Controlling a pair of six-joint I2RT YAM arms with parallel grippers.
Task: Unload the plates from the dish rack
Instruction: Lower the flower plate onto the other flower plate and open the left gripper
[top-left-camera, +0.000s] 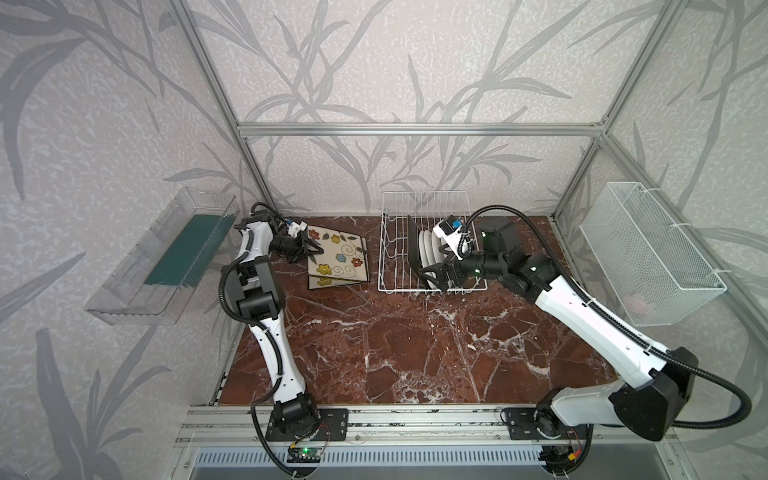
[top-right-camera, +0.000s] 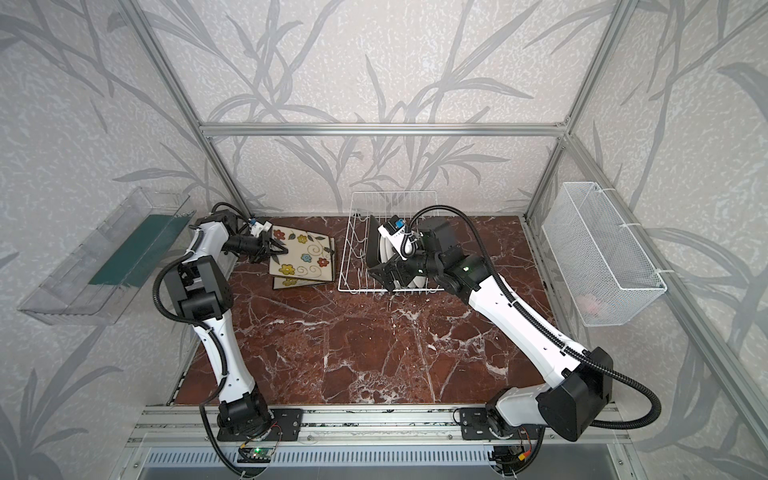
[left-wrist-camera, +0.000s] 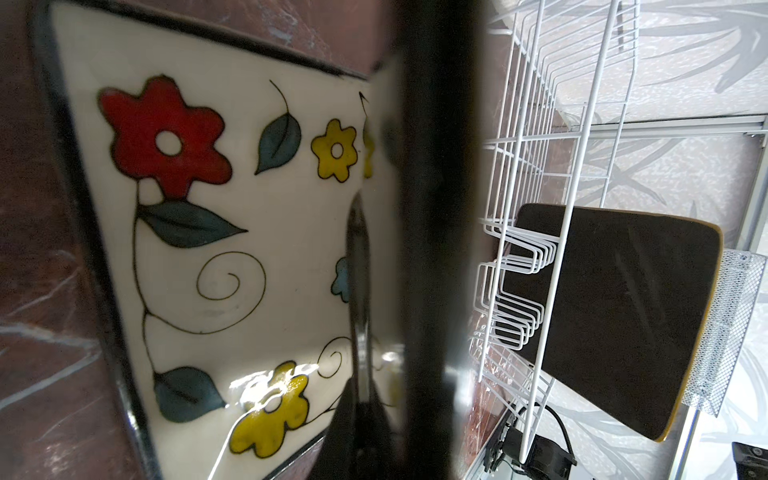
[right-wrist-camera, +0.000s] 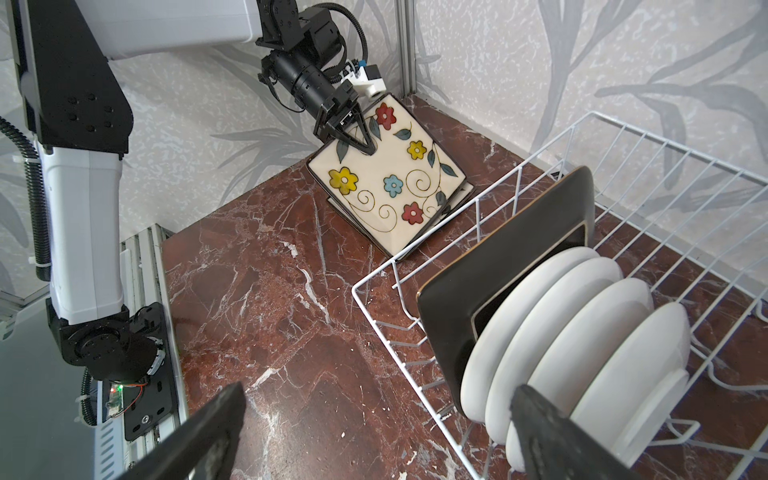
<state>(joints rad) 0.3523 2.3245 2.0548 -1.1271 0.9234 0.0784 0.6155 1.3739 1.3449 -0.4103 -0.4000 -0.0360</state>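
Observation:
The white wire dish rack (top-left-camera: 424, 198) (top-right-camera: 394, 193) (right-wrist-camera: 648, 137) stands at the back of the table. In it, upright, are a black-backed square plate (top-left-camera: 413, 249) (right-wrist-camera: 498, 257) (left-wrist-camera: 623, 311) and several round white plates (top-left-camera: 428, 249) (right-wrist-camera: 582, 332). My right gripper (top-left-camera: 434, 277) (top-right-camera: 390, 276) (right-wrist-camera: 374, 436) is open high above the rack's front edge, clear of the round plates. Left of the rack, cream flowered plates (top-left-camera: 324, 283) (left-wrist-camera: 232, 232) lie stacked. My left gripper (top-left-camera: 318, 250) (top-right-camera: 282, 250) (left-wrist-camera: 399, 216) is shut on the edge of the tilted top flowered plate (top-left-camera: 338, 257) (right-wrist-camera: 395, 187).
A clear plastic tray (top-left-camera: 166, 257) hangs on the left wall. On the right wall is a fine-mesh white basket (top-left-camera: 648, 253) (left-wrist-camera: 731, 332). Aluminium frame posts (top-left-camera: 249, 166) stand at the table's back corners. The marble tabletop (top-left-camera: 415, 340) stretches in front.

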